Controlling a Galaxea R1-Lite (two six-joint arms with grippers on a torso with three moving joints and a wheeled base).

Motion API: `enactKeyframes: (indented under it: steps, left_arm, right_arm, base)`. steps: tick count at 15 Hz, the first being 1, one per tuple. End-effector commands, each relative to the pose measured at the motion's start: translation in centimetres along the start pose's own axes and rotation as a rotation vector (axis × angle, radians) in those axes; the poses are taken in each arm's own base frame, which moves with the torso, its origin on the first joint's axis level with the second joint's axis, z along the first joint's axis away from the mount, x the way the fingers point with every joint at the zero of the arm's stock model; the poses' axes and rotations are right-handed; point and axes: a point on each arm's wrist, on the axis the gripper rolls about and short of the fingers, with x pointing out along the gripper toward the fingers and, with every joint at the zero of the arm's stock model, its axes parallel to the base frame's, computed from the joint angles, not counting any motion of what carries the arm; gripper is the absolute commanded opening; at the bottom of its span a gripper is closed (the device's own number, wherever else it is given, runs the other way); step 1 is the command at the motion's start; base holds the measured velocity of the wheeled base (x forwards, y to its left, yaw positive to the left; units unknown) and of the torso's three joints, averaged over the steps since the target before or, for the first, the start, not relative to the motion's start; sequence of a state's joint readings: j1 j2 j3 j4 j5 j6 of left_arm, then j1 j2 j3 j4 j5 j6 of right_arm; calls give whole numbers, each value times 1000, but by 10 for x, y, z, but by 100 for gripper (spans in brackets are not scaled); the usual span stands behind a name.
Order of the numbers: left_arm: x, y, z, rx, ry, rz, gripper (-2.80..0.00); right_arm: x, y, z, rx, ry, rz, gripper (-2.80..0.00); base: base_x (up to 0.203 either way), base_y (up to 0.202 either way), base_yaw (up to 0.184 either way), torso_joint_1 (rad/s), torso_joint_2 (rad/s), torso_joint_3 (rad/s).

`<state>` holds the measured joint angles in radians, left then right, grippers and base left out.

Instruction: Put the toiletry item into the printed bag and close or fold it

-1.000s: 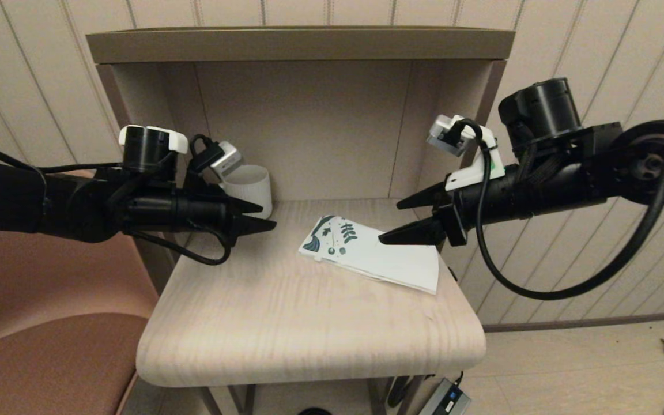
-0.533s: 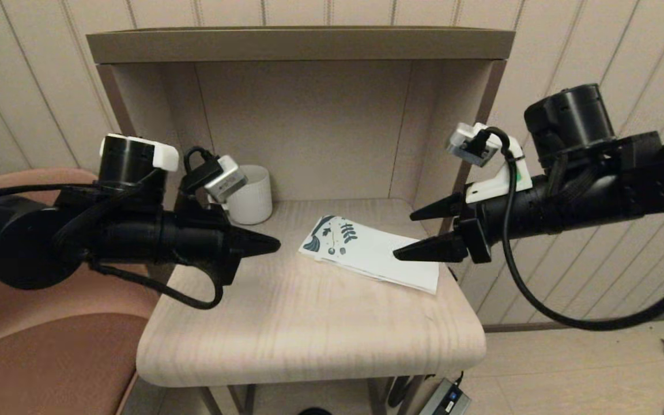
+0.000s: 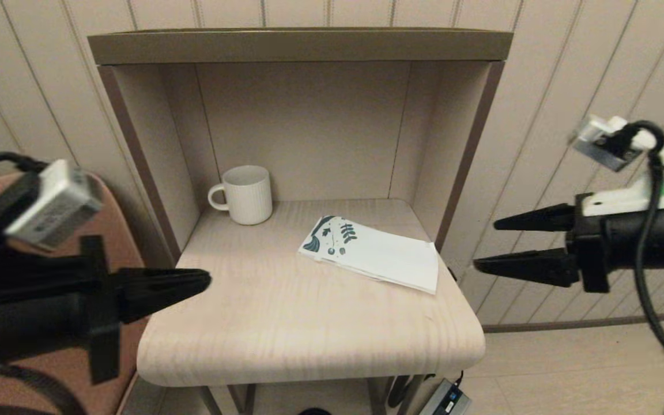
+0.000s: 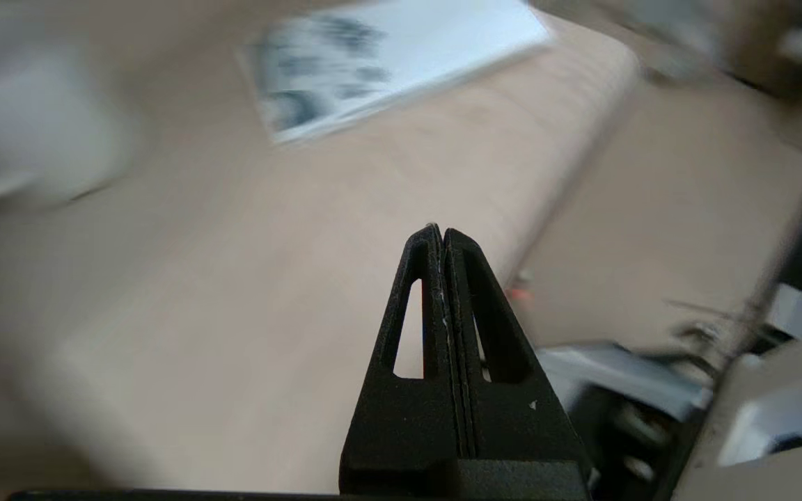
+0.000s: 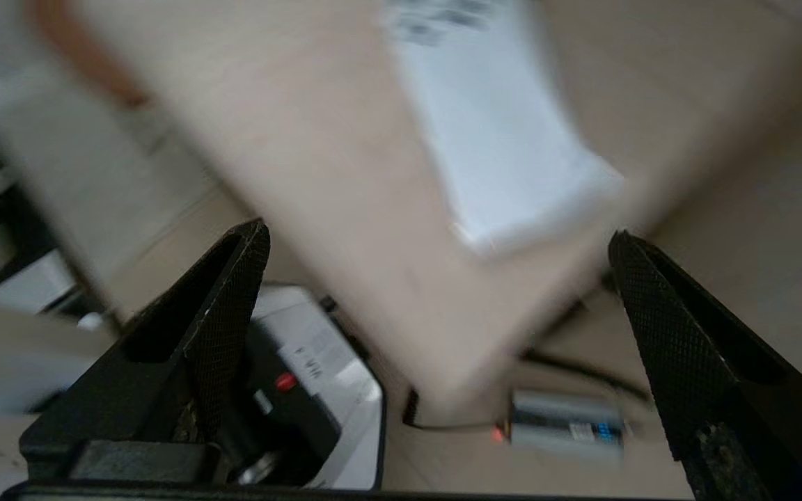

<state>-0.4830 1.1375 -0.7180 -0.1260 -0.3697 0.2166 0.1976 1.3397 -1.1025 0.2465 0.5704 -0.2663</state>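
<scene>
The printed bag (image 3: 369, 253) lies flat on the pale wooden shelf top (image 3: 286, 323), folded so its teal print shows at the left end and plain white covers the rest. It also shows in the left wrist view (image 4: 387, 62) and the right wrist view (image 5: 505, 146). The toiletry item is out of view. My left gripper (image 3: 202, 280) is shut and empty at the shelf's left front edge, well away from the bag. Off the shelf's right side my right gripper (image 3: 485, 245) stands open with nothing between its fingers.
A white ribbed mug (image 3: 245, 194) stands at the back left inside the cabinet niche (image 3: 303, 121). A brown chair (image 3: 55, 380) is at the left. A grey power adapter (image 3: 447, 397) and cable lie on the floor under the shelf.
Both arms have pulled back from the shelf, the left toward the front left and the right out past the right edge. The bag and the mug have not moved.
</scene>
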Motion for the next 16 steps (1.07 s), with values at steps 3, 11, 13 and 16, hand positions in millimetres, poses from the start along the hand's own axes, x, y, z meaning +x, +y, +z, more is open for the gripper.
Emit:
enactKeyframes:
  steps: [3, 11, 13, 16]
  left_arm:
    - [-107, -38, -14, 11, -157, 354, -280]
    - [-154, -74, -110, -228, 2, 971, -280]
    - [-143, -74, -132, -279, 69, 1008, -280]
    - [-129, -71, -152, -292, 68, 1102, -280]
  right_arm:
    - [-88, 44, -19, 57, -157, -248, 0]
    - [-117, 119, -160, 180, -152, -456, 0]
    - [-114, 128, -187, 176, -154, -449, 0]
    - [-100, 128, -224, 202, -99, -468, 0]
  base:
    - [0, 0, 0, 0, 0, 0]
    - [0, 0, 0, 0, 0, 0]
    - [0, 0, 0, 0, 0, 0]
    - [0, 0, 0, 0, 0, 0]
